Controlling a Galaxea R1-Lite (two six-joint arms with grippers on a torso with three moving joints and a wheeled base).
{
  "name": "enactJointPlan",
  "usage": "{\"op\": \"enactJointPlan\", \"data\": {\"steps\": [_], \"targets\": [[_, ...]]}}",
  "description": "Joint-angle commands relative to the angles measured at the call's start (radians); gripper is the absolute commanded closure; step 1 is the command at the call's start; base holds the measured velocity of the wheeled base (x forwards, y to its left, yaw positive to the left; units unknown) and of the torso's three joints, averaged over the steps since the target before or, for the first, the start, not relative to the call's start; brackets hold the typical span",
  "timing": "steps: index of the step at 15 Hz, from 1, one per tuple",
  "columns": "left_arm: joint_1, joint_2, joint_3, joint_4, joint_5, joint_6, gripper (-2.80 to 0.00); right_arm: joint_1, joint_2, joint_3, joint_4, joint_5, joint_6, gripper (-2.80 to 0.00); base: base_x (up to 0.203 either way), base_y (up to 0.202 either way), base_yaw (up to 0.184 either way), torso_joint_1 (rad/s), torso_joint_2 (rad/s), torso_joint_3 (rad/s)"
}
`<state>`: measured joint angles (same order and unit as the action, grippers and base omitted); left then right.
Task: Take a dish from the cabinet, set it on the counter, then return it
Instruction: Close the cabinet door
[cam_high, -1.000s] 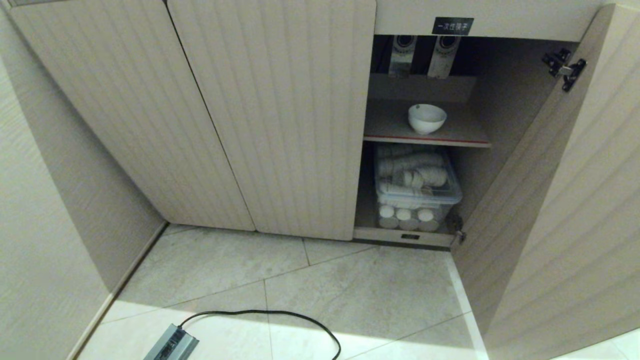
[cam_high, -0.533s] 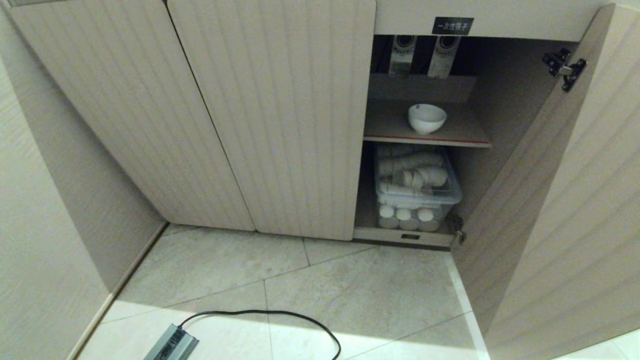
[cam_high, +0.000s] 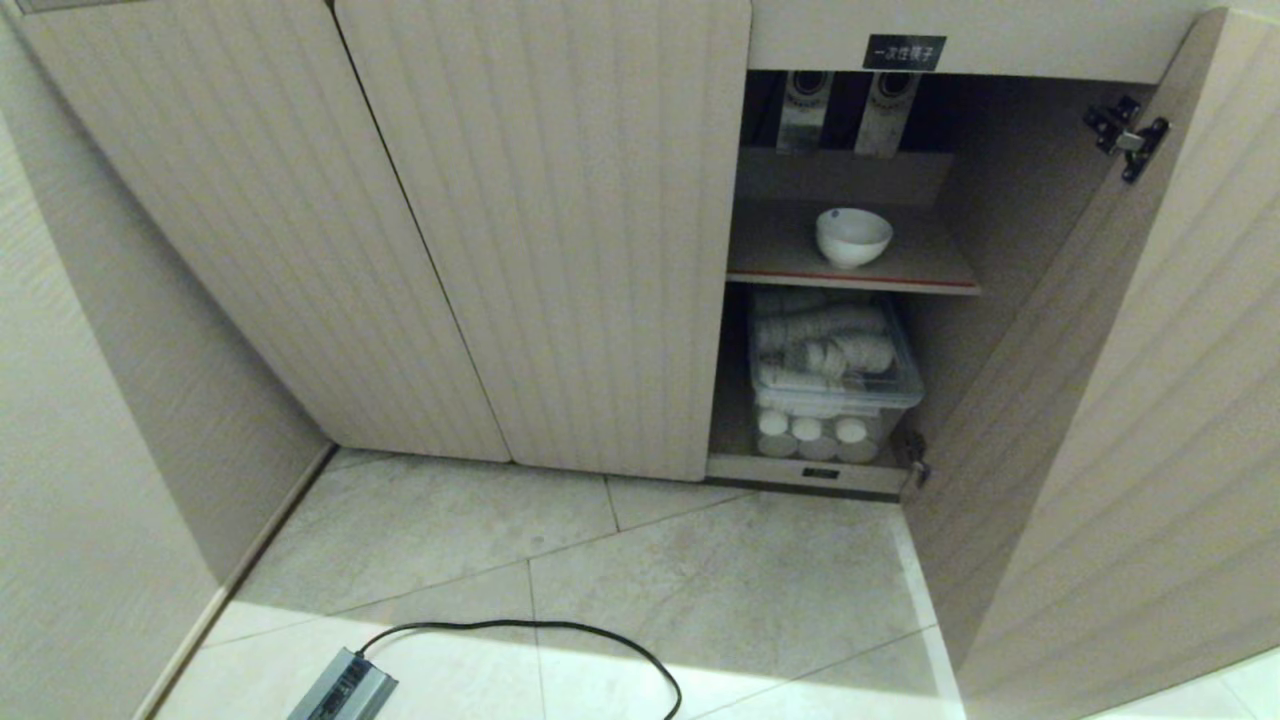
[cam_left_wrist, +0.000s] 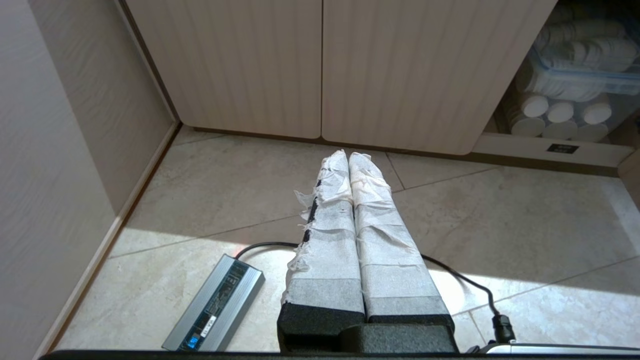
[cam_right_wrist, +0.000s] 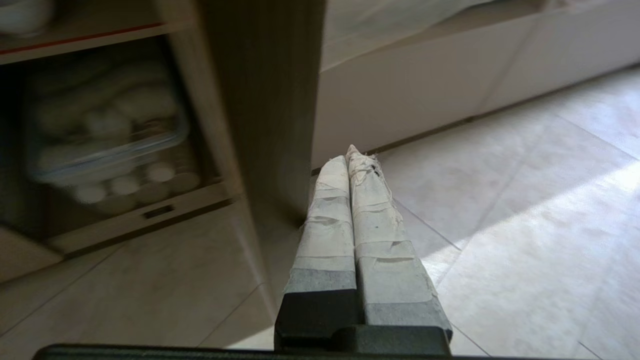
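The dish (cam_high: 853, 237), a small white bowl, stands upright on the red-edged inner shelf (cam_high: 850, 280) of the cabinet (cam_high: 560, 230). The cabinet's right door (cam_high: 1100, 400) stands open. The dish also shows blurred at the edge of the right wrist view (cam_right_wrist: 22, 12). Neither arm is in the head view. My right gripper (cam_right_wrist: 348, 155) is shut and empty, low over the floor, with its tips close to the open door's edge (cam_right_wrist: 265, 100). Above the floor tiles in front of the closed doors, my left gripper (cam_left_wrist: 348, 156) is shut and holds nothing. The counter is out of view.
A clear box of stacked white paper cups (cam_high: 832, 375) fills the compartment under the shelf. A grey power brick (cam_high: 342, 688) with a black cable (cam_high: 560, 630) lies on the tiled floor. A beige wall (cam_high: 90, 450) closes the left side.
The open right door has shifted slightly in the head view. The dish has not moved on the shelf.
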<state>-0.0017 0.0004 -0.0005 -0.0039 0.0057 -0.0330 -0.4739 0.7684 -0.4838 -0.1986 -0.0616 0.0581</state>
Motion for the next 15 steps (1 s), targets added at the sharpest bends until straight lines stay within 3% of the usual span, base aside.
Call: {"op": "enactJointPlan", "data": {"steps": [1, 5, 11, 15], "targets": [[0.0, 0.0, 0.0, -0.001, 0.0, -0.001, 0.0, 0.09, 0.017, -0.002, -0.016, 0.002, 0.011, 0.0, 0.0, 0.0, 0.0, 0.0, 0.0, 0.0], [0.0, 0.0, 0.0, -0.001, 0.0, -0.001, 0.0, 0.289, 0.007, -0.017, -0.021, -0.008, 0.105, 0.0, 0.0, 0.0, 0.0, 0.0, 0.0, 0.0], [0.0, 0.0, 0.0, -0.001, 0.0, -0.001, 0.0, 0.552, -0.054, 0.011, -0.002, -0.015, 0.173, 0.0, 0.0, 0.0, 0.0, 0.0, 0.0, 0.0], [0.0, 0.0, 0.0, -0.001, -0.001, -0.001, 0.0, 0.622, -0.05, 0.014, 0.085, -0.018, 0.217, 0.0, 0.0, 0.0, 0.0, 0.0, 0.0, 0.0]]}}
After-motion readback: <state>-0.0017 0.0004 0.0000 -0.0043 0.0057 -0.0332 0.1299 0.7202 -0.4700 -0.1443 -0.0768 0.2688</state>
